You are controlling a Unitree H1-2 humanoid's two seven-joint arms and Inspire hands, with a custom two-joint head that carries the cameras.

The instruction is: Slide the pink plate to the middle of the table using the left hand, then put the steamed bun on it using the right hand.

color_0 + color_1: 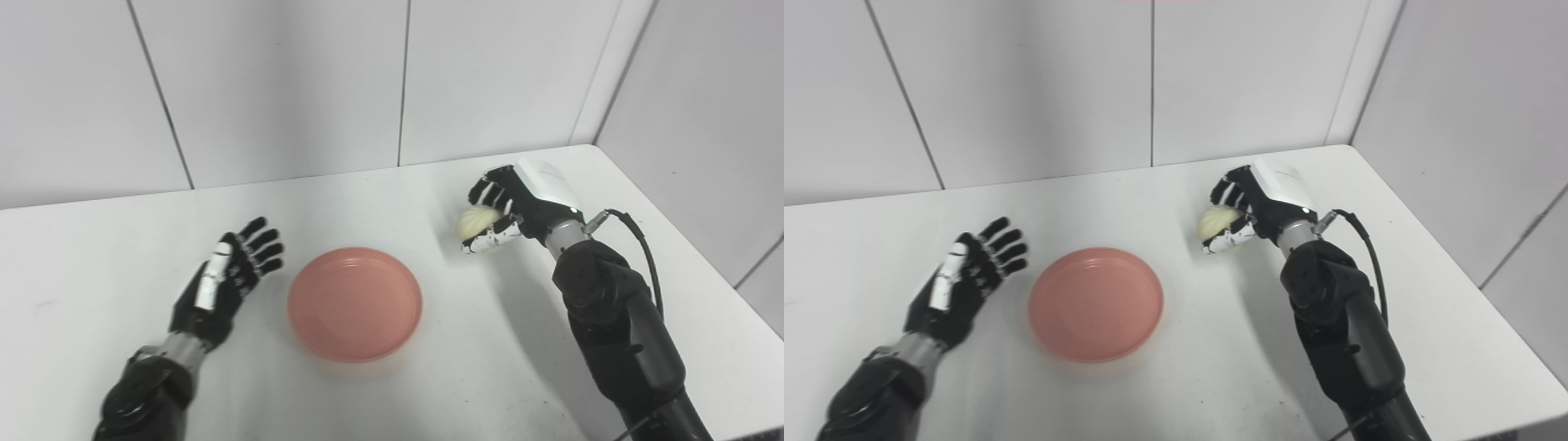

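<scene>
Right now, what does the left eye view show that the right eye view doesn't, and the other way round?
Only the left eye view: nothing extra; it simply places everything further right. Only the right eye view: a little more of the side wall and table edge on the right. Both share the same scene: the pink plate empty at mid-table, the left robot hand open beside it without touching, and the right robot hand closed on the steamed bun, not yet over the plate.
</scene>
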